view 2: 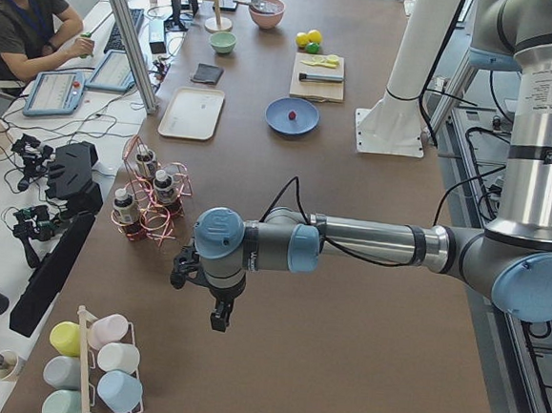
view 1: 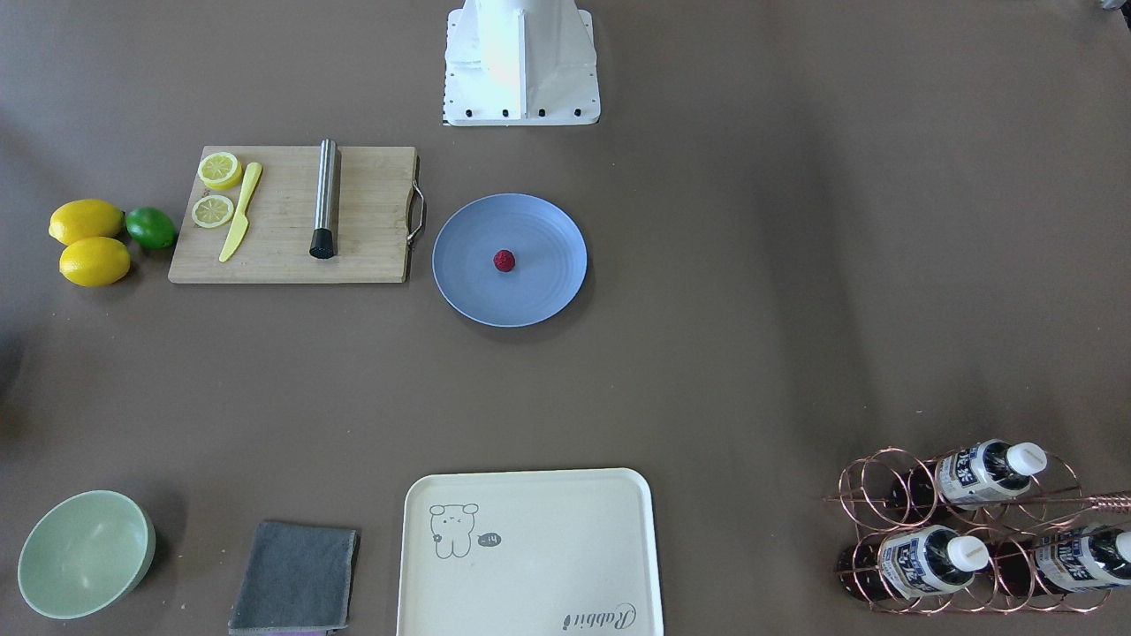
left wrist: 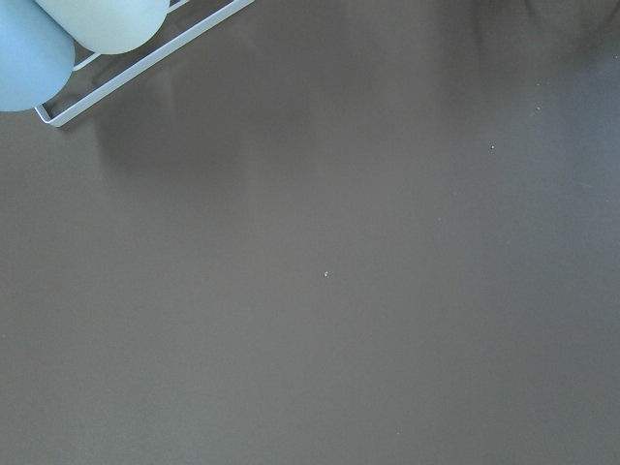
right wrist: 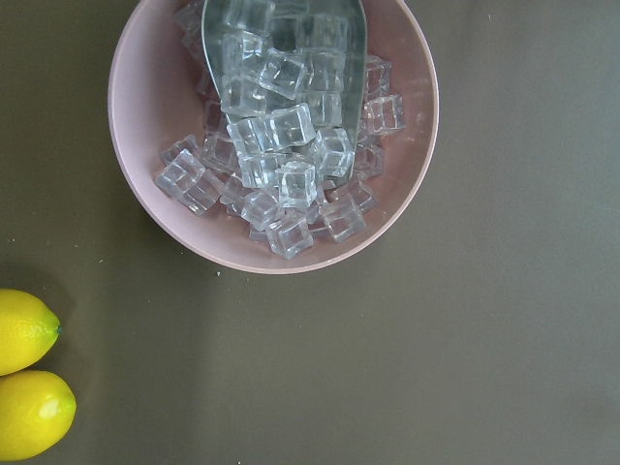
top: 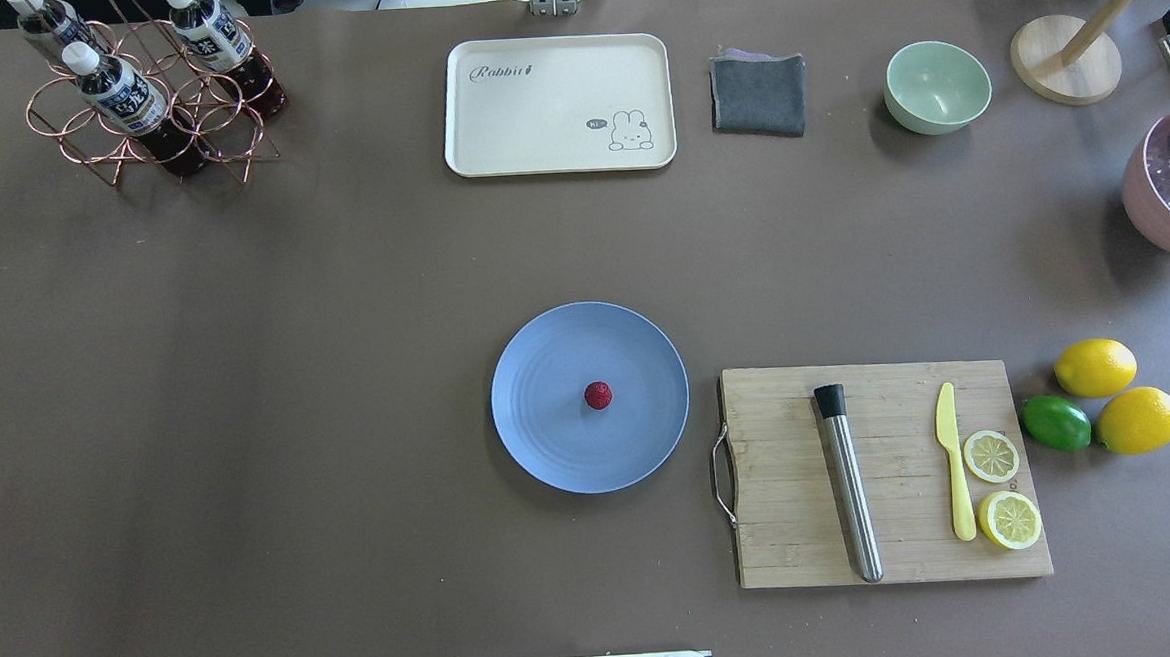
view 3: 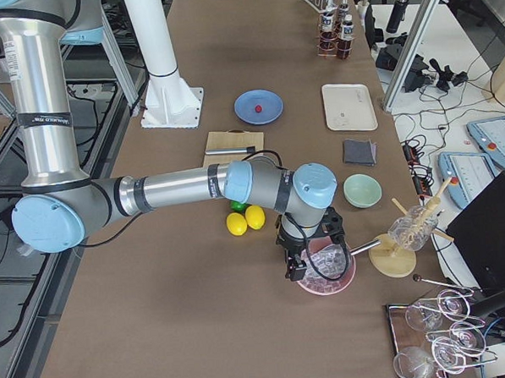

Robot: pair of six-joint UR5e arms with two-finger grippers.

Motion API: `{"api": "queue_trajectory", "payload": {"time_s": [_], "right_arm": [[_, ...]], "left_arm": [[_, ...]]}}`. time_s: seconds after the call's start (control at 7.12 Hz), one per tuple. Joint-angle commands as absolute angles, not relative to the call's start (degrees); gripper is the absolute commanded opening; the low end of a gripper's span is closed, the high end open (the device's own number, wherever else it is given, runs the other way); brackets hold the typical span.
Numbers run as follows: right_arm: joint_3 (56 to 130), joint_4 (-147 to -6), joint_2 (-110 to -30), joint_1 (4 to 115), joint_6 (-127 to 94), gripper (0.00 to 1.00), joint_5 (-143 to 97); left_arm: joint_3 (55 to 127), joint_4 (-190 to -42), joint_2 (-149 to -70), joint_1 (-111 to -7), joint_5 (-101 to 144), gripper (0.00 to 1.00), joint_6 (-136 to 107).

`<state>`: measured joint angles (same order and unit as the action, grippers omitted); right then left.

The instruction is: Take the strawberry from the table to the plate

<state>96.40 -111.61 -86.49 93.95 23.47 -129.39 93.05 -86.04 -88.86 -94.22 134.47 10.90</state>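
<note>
On plate [top: 549,449], strawberry [top: 598,395] (small, detail unclear)

A white desk [view 2: 111,117] stands beside aluminium posts [view 2: 127,32].

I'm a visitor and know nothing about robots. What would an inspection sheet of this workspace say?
Surface: brown table, no spills seen.
Job's things: strawberry lies near the middle of the blue plate.
Clutter: cutting board with knife, lemon slices, metal rod; lemons; lime; tray; cloth; green bowl; racked bottles; ice bowl.
Grippers: left gripper over bare table, right gripper over the ice bowl; open or shut, cannot tell.
Cables: black cable loops along the left arm.
Surroundings: person seated beside the table.
</note>
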Motion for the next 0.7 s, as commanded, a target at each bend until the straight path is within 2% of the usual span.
{"api": "queue_trajectory", "payload": {"time_s": [0.0,0.56], "right_arm": [[96.4,-111.6,-86.4,94.0,23.5,1.0,-129.5],[97.2,-111.8,-86.4,94.0,23.1,1.0,-129.7]], "left_arm": [[93.0,-86.0,-88.9,-94.2,134.5,0.98,10.9],[93.2,-86.0,-88.9,-94.1,134.4,0.98,10.7]]}}
